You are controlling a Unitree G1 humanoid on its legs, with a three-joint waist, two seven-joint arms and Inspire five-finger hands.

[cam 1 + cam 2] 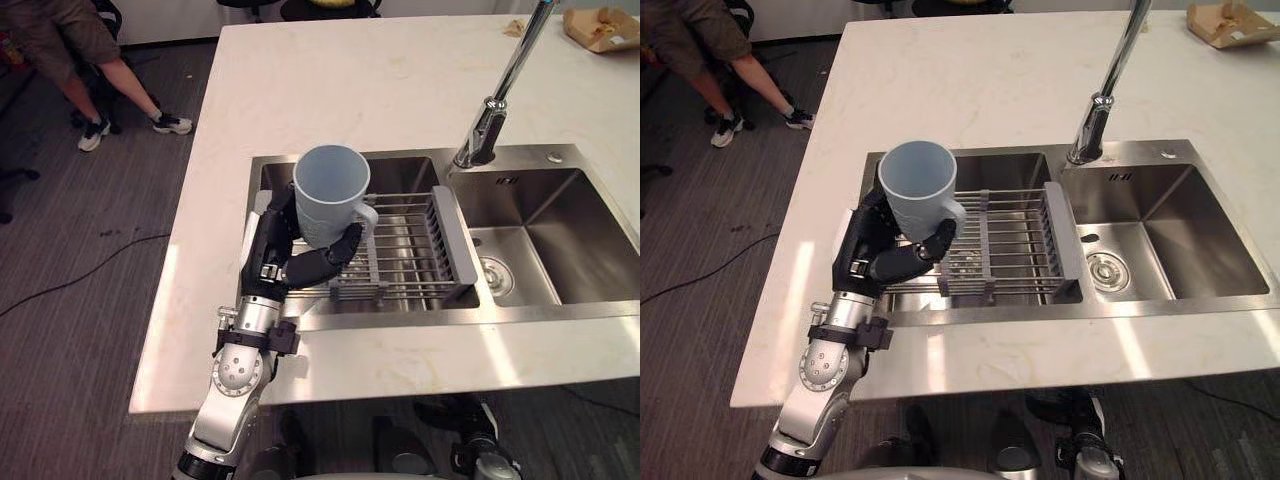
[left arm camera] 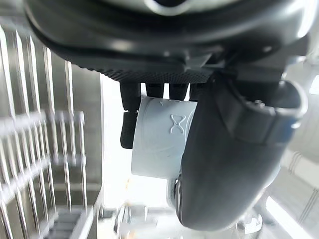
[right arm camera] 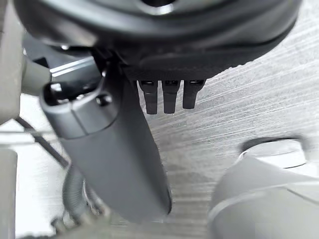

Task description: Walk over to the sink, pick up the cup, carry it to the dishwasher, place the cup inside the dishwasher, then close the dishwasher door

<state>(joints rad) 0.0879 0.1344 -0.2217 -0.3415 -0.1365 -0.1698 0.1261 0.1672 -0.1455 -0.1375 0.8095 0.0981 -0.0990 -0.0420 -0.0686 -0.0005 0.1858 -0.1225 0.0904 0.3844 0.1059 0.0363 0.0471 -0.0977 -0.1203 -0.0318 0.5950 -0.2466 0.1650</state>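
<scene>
L hand (image 1: 272, 258) is clamped on the pale blue-grey ceramic cup (image 1: 331, 192): fingers curled round its far/left side, thumb across the near side just under the handle. Left wrist view confirms it, with the fingers (image 2: 129, 122) on one side of the cup wall and the thumb on the other. Cup is upright, mouth up, empty as far as I can see inside. Its handle points to frame right. It sits centre-left of frame, over the left end of the stainless steel double sink (image 1: 520, 312), above the left basin. Cup base is hidden by my fingers, so can't tell if it's touching anything below.

The grey-framed wire dish rack (image 1: 412, 246) spans the left basin, just right of the cup; the cup handle overlaps the rack's left end in view. Right basin has a round drain (image 1: 496, 276), centre-right of frame. The chrome gooseneck tap (image 1: 497, 100) stands behind the divider between the basins, upper right of frame, well apart from the cup.

The sink is set in a white marble-look countertop (image 1: 370, 80) that takes up most of the frame. A brown cardboard tray (image 1: 602, 27) sits on it at the top right corner. A person's legs in sneakers (image 1: 100, 85) stand on the grey carpet (image 1: 70, 300), upper left.

R hand (image 3: 117, 154) shows in its wrist view over grey carpet: fingers and thumb straight, apart, holding nothing.
</scene>
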